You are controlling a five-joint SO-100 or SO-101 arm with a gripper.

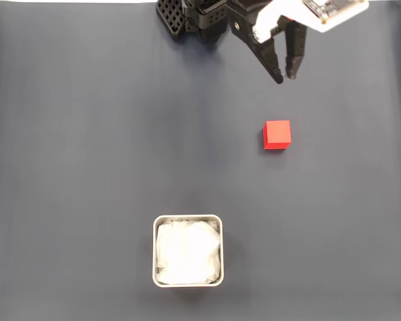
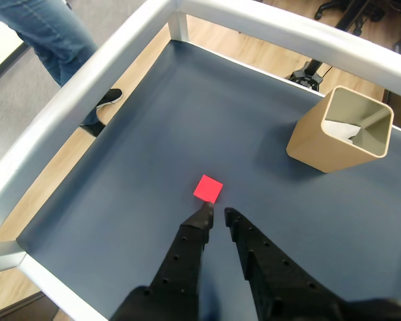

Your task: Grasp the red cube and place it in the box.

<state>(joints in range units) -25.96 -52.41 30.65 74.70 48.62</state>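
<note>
Approach step, pre-grasp. The black two-finger pincer (image 1: 286, 79) hovers just short of the small matte red cube (image 1: 277, 134), jaws only slightly apart, holding nothing. Next move likely calls for a wider opening, then descent. The cube sits on dark blue desk (image 1: 87, 167), well apart from the grey-rimmed, white-lined square box (image 1: 187, 218). Open room all round; raised metal rails (image 2: 67, 107) at edges.

Fixed view: black-and-white robot arm (image 1: 207, 17) cut off by top edge at 12 o'clock; only base, wrist and fingers show.
Wrist view: person's jeans-clad legs (image 2: 50, 33) cropped at 11 o'clock, shoe partly behind the silver metal rail (image 2: 87, 93). Black two-finger claw (image 2: 217, 217) cut by bottom edge at 6 o'clock. Tan square box's (image 2: 321, 144) white lining mostly hidden by walls.
</note>
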